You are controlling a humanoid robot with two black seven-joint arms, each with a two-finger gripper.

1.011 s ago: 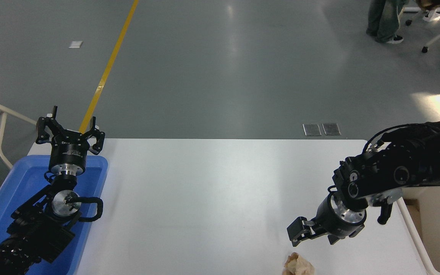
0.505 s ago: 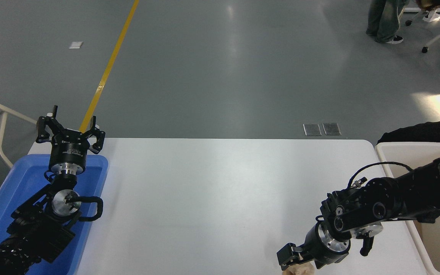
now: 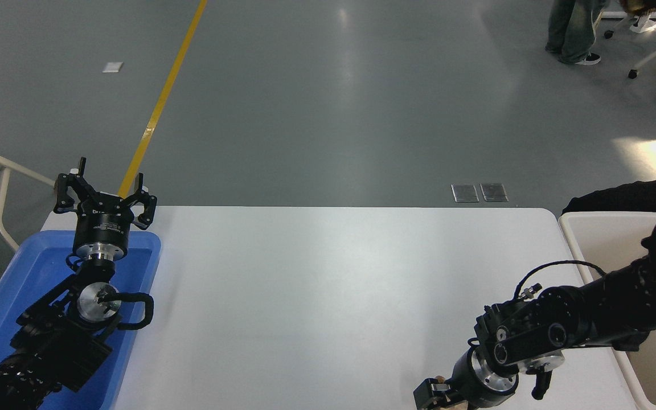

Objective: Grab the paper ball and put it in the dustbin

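Low, right claw (image 3: pixel 436 398) at table's (image 3: pixel 316 296) near edge

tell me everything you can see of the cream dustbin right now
The large cream-white rectangular plastic dustbin stands beside the right edge of the white table, cut off by the picture's right and bottom edges. Its rounded rim and smooth, deep inner walls show; what shows of the inside looks bare. The black right arm crosses over it, hiding part of the opening. Whether it touches the table cannot be told.
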